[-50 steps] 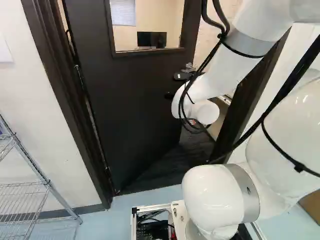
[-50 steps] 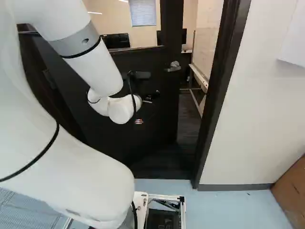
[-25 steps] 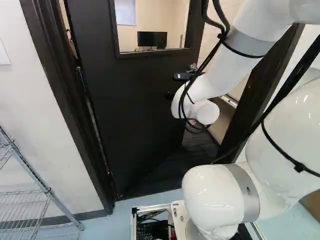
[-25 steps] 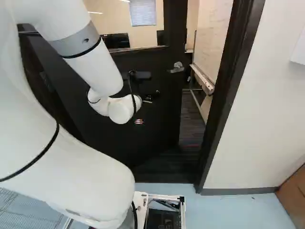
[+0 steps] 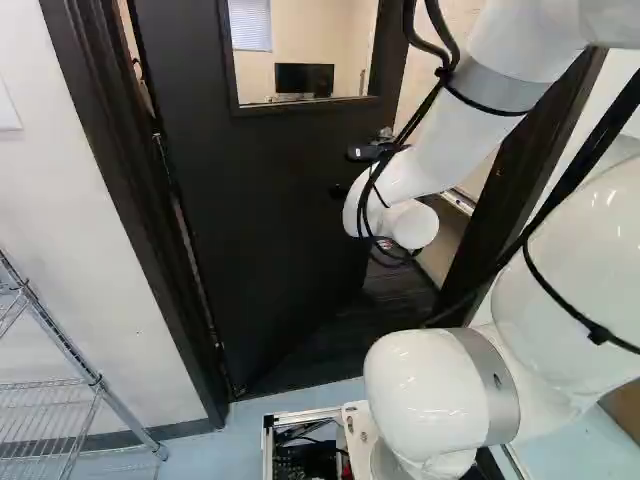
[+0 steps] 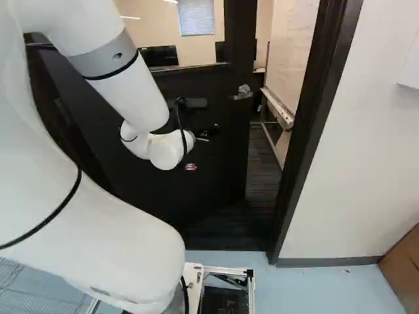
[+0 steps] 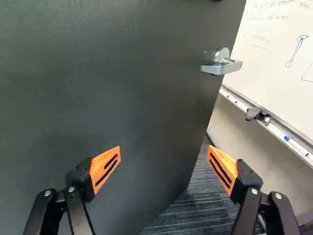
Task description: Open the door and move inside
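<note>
The dark door point(image 5: 270, 220) stands partly open, swung away from the base, with a gap between its free edge and the right frame post point(image 6: 308, 131). My gripper point(image 6: 208, 133), mostly hidden by the wrist in the right base view, is in front of the door below its lever handle point(image 6: 242, 93). In the wrist view the gripper point(image 7: 164, 159) is open and holds nothing. One orange finger point(image 7: 105, 166) is over the door face, the other point(image 7: 222, 166) over the gap beyond the edge. The silver handle point(image 7: 222, 63) lies ahead of them. Contact with the door cannot be told.
Beyond the gap are a whiteboard point(image 7: 269, 54) with its tray and a striped dark carpet point(image 7: 195, 210). A wire shelf point(image 5: 60, 400) stands at the left base view's left edge. A brown box point(image 6: 402, 258) sits by the wall at the right base view's right edge.
The base has moved, apparently closer: both frame posts and the gap appear wider apart or larger. Whether the door itself swung cannot be told. The arm has kept its pose over its lowest joint.
</note>
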